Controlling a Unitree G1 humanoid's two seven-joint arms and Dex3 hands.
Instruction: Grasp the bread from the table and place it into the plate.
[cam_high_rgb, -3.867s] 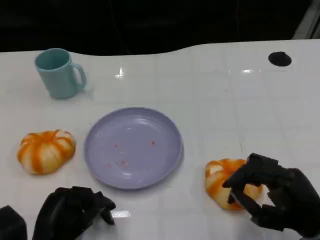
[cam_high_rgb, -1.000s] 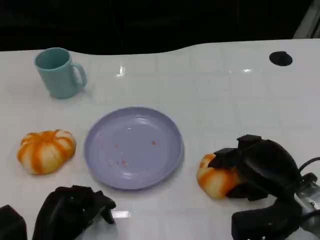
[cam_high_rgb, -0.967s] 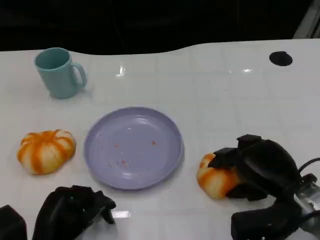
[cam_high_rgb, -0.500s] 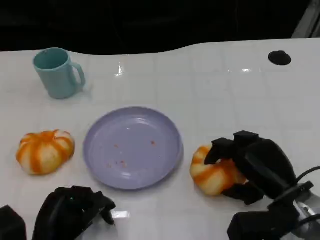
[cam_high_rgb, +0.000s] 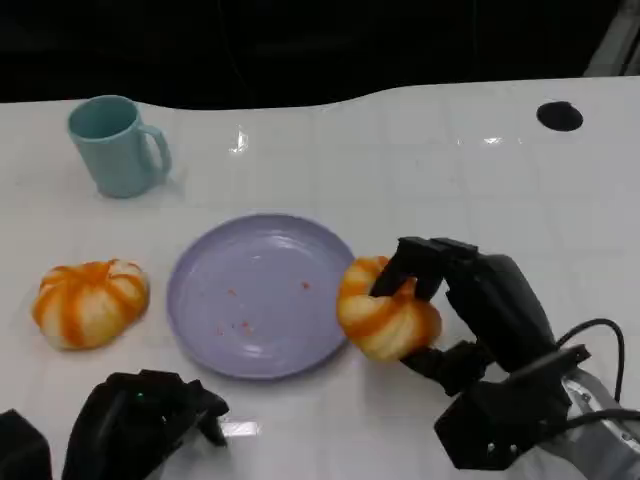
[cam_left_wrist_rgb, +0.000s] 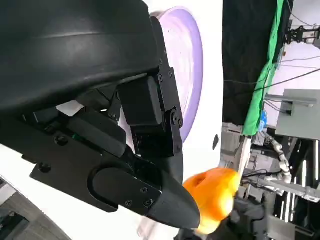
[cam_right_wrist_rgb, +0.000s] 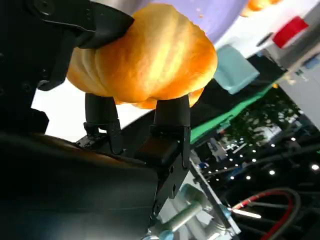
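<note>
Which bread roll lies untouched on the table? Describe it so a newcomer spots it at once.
Start at the purple plate in the middle of the white table. The free bread roll lies on the table at the plate's left, nearer than the teal mug. Unlike the other roll, held by the right hand, nothing touches it.

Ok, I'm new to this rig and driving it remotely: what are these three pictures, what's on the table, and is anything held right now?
This is a humanoid robot with two black hands. The wide picture looks down from its head at the white table. The other two come from cameras behind each wrist, so they look tilted. On the table are a purple plate, a teal mug and one orange-striped bread lying beside the plate. The right hand holds a second bread at the plate's near-right rim; the right wrist view shows black fingers wrapped around that bread. The left hand rests low by the table's near edge, fingers curled in, holding nothing.
</note>
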